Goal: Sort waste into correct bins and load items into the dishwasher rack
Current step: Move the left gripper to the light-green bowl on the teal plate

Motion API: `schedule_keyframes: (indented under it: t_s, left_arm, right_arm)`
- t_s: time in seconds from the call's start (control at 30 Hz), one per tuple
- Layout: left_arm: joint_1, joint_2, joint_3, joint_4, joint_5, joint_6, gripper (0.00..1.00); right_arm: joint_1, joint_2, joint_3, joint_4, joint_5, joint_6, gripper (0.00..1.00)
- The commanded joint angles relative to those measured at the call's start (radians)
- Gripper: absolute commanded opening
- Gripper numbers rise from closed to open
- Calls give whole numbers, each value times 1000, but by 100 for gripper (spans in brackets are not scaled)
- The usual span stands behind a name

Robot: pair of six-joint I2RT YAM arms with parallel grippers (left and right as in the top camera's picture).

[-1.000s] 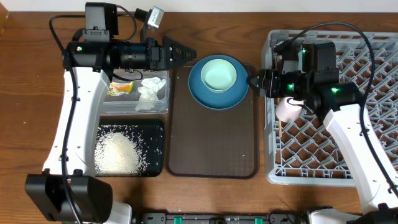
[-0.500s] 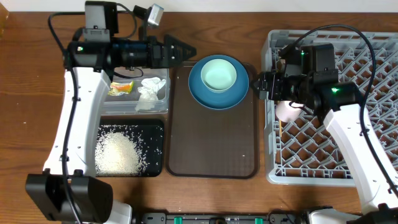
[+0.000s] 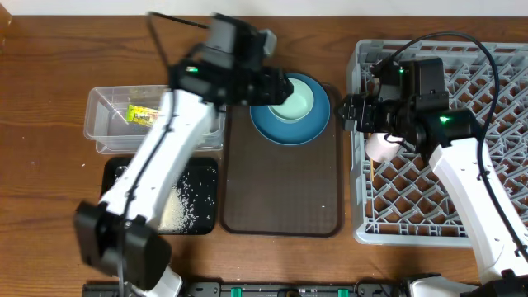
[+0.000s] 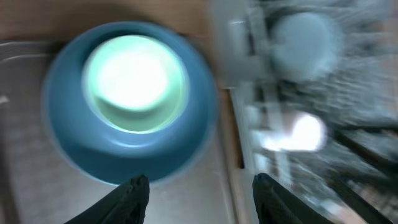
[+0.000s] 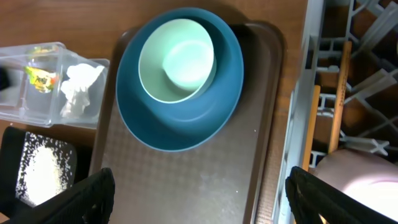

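The mint-green bowl [image 3: 294, 99] sits inside the dark blue plate [image 3: 289, 124] at the far end of the brown tray [image 3: 280, 181]. My left gripper [image 3: 274, 87] hovers at the bowl's left edge. In the blurred left wrist view its fingertips [image 4: 135, 194] stand apart with nothing between them, just short of the plate [image 4: 74, 143]. My right gripper [image 5: 199, 199] is open and empty over the tray, by the dishwasher rack [image 3: 462, 214]. The pink cup [image 3: 381, 147] and the wooden chopsticks [image 5: 339, 99] lie in the rack. The wrapper [image 3: 142, 115] and the tissue [image 5: 81, 90] are in the clear tub [image 3: 103, 124].
The shallow black tray [image 3: 202, 177] in front of the tub holds a heap of rice grains [image 3: 177, 206], partly covered by my left arm. A few stray grains lie on the wooden table at the left.
My left arm has swung right from above the tub to the bowl's left edge, and its jaws have narrowed. The right arm has barely moved.
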State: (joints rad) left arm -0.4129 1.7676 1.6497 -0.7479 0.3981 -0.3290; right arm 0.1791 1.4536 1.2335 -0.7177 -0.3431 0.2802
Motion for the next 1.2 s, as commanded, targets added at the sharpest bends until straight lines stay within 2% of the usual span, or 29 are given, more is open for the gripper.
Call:
schedule_keyframes:
  t_s: [0.0, 0.1, 0.3, 0.6, 0.83, 1.17]
  left_arm:
    - [-53, 59, 3, 25, -334, -93, 57]
    - [-75, 117, 3, 59, -397, -96, 51]
    - [-72, 240, 3, 89, -481, -167, 49]
    - [-72, 355, 3, 137, -480, -172, 49]
    - [-72, 388, 3, 133, -481, -178, 45]
    - [-73, 404, -6, 137, -481, -182, 23]
  right_arm:
    - [7, 0, -3, -8, 3, -8, 86]
    - [7, 0, -3, -11, 3, -8, 86]
    - [6, 0, -3, -11, 3, -8, 86]
    - [5, 0, -3, -12, 3, -8, 86]
    - [3, 0, -3, -12, 3, -24, 86]
    - [3, 0, -3, -13, 3, -27, 88]
